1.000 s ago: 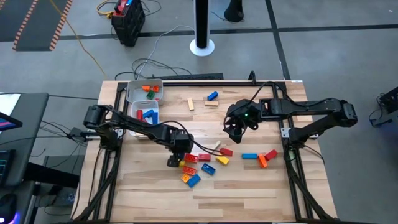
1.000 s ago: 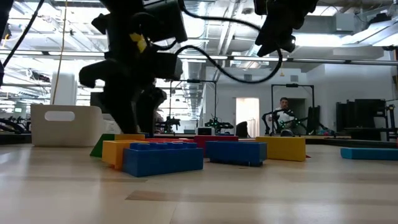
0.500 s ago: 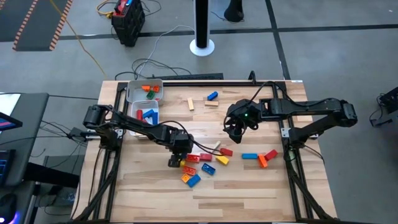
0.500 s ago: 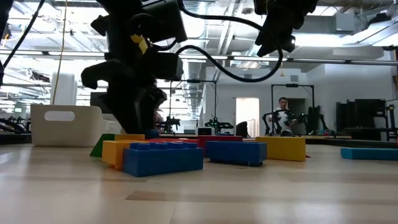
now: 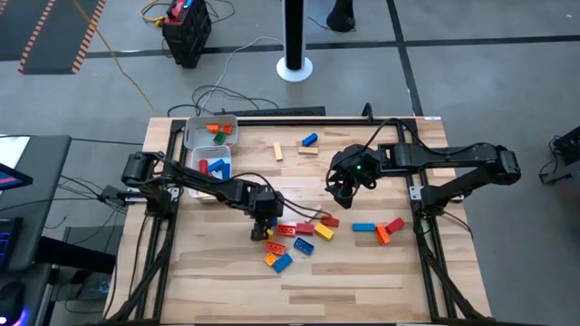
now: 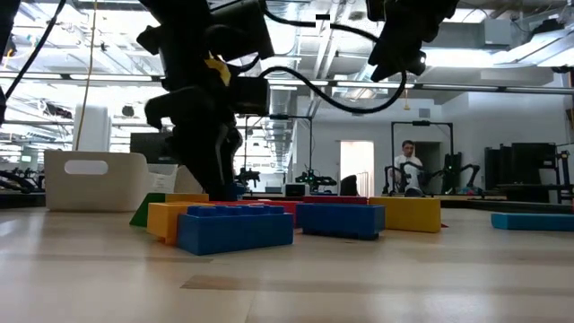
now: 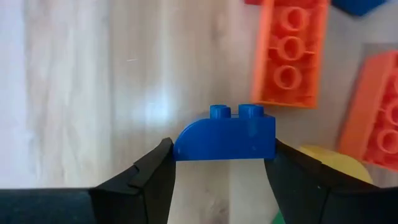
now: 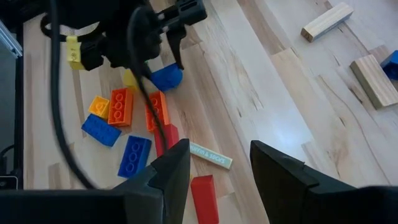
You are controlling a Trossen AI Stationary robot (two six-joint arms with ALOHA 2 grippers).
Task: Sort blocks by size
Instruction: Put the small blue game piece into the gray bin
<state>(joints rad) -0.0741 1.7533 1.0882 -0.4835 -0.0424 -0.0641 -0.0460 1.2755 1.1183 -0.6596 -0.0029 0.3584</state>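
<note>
My left gripper (image 7: pixel 221 163) is down over the pile of blocks near the middle of the table (image 5: pixel 362 281), and between its two fingers I hold a small blue block (image 7: pixel 225 134) with a rounded top edge. Its two studs face away from my wrist, and its long axis runs straight across from one finger (image 7: pixel 149 177) to the other, so each finger presses on one short end. In the right wrist view the same blue block (image 8: pixel 166 77) sits under my left gripper (image 8: pixel 171 56), at the edge of the cluster.

Just beyond the held block lies an orange bar (image 7: pixel 287 53), hollow underside up, its long axis at right angles to the blue block. A second orange block (image 7: pixel 376 115) lies tilted beside it, and part of a yellow block (image 7: pixel 329 163) shows near one finger.

From above, the pile (image 5: pixel 292 243) spreads out beside my left gripper (image 5: pixel 264 220): red, blue, orange and yellow blocks lying flat at mixed angles.

My right gripper (image 5: pixel 344 186) hangs above the table, well apart from the pile, its fingers partly spread with nothing between them.
</note>
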